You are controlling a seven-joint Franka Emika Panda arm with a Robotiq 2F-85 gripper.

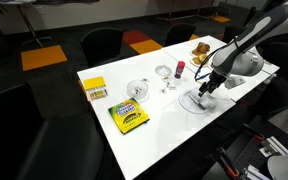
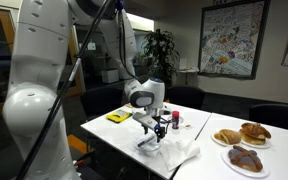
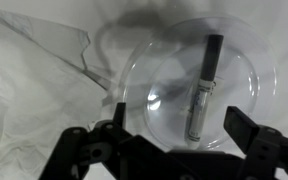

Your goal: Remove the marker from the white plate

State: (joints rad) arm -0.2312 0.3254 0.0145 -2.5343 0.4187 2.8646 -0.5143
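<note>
Marker (image 3: 204, 88) lies flat on the white plate (image 3: 159, 60), a little right of the plate's middle in my wrist view. Its dark cap points toward the top of the picture, and its paler barrel runs almost straight down toward me. My gripper (image 3: 174, 118) hangs over the plate with the jaws spread wide, holding nothing. The marker lies in the gap between my fingers (image 3: 117, 118) and nearer the right-hand one; I am a few centimetres above it. A crumpled white sheet (image 3: 34, 70) lies just beside the plate. In an exterior view my gripper (image 1: 204, 90) points down over the plate on the white table (image 1: 164, 145). The yellow crayon box (image 1: 129, 117) and the pink-red bottle (image 1: 180, 67) stand well apart from it.
</note>
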